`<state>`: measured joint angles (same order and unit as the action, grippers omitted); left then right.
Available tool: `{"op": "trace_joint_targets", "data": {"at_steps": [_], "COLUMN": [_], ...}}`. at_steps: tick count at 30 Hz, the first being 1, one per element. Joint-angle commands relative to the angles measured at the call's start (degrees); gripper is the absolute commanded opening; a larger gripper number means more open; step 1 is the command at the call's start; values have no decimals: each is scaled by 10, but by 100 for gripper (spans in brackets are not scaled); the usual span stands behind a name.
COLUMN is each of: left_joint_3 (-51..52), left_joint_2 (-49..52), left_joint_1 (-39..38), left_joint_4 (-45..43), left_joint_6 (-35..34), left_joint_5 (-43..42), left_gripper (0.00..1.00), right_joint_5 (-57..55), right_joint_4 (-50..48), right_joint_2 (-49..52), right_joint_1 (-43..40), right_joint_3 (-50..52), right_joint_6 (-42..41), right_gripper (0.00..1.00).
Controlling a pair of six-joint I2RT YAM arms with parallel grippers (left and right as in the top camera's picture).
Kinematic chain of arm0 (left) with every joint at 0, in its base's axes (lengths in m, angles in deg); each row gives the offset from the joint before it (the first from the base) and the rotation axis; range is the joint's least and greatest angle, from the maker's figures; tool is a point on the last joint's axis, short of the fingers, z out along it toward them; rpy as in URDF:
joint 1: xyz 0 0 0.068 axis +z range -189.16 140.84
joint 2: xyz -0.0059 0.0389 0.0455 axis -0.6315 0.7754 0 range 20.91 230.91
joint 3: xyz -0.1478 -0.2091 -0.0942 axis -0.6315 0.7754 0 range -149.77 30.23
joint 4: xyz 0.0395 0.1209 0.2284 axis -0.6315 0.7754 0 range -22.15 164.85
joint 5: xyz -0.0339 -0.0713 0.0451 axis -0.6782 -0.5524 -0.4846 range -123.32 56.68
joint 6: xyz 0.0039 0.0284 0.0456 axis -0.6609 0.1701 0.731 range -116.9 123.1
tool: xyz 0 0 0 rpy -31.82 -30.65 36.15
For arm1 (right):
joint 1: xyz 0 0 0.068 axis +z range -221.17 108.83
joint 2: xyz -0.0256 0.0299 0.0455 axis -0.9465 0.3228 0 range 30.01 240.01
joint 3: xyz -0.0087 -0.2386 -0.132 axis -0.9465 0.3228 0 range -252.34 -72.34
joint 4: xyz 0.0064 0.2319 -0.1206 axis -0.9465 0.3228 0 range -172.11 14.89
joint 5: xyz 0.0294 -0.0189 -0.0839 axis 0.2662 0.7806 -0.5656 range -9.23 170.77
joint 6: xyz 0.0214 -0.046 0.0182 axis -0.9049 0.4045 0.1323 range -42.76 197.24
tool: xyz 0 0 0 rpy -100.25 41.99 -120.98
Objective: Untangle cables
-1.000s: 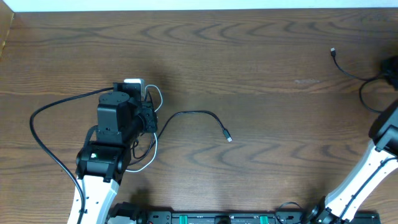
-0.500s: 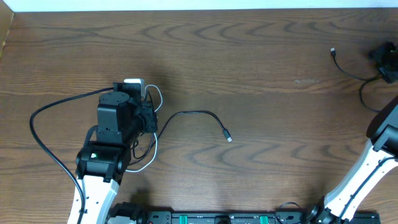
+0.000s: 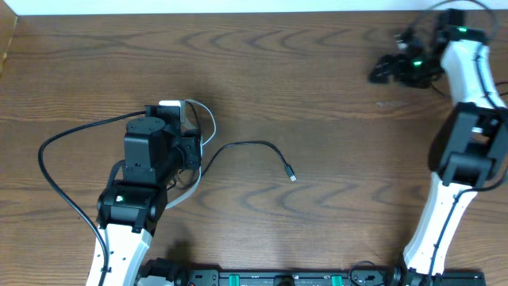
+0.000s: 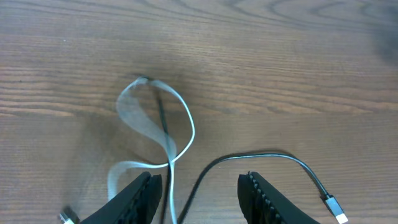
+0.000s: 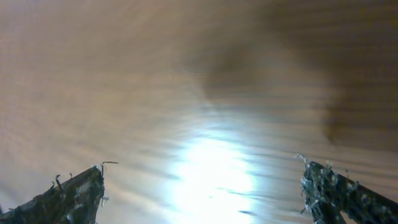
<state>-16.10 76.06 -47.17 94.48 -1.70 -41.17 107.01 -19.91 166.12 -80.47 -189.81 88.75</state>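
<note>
At the near left of the bench (image 3: 333,103), the left hand (image 4: 199,180) hangs over the tangle with its jaws part-way apart, clamping nothing. The white cable (image 4: 140,119) loops just beyond them and crosses a black cable (image 4: 267,154), which arcs right to its plug (image 4: 334,206). The step looks like parting these two. It would be best to close on one cord only, just beside the crossing, and draw it sideways low and slowly, so the loop opens rather than tightens. At the far right, the right hand (image 3: 382,70) is spread wide and empty, well apart from these cords. Its own view is blurred.
</note>
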Motion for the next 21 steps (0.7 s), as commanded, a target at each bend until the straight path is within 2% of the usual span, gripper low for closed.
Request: {"op": "trace_joint_targets", "data": {"at_steps": [1,5,7,12,15,16,19,21], "left_joint_3": [-8,-8,-8,-8,-8,-8,-8,-8], "left_joint_2": [2,2,2,2,1,1,0,2], "left_joint_1": [-2,-2,-2,0,0,0,11,47], "left_joint_4": [-10,-20,-21,-31,-47,-60,-68,-68], "left_joint_6": [3,4,9,12,12,12,11,-5], "left_joint_5": [-5,0,33,245,358,418,470,475], "left_gripper": [45,46,47,60,61,61,56,55], "right_joint_5": [38,43,31,-51,-118,-181,-251,-274], "right_joint_4": [19,33,46,71,77,79,81,77], "right_joint_2": [-17,-17,-17,-17,-17,-17,-18,-18], "right_joint_1": [57,134,177,277,333,369,409,443], "right_joint_3": [1,1,1,1,1,1,1,1], "right_joint_6": [66,68,68,68,68,68,66,65], "right_gripper": [99,98,97,97,97,97,96,96]}}
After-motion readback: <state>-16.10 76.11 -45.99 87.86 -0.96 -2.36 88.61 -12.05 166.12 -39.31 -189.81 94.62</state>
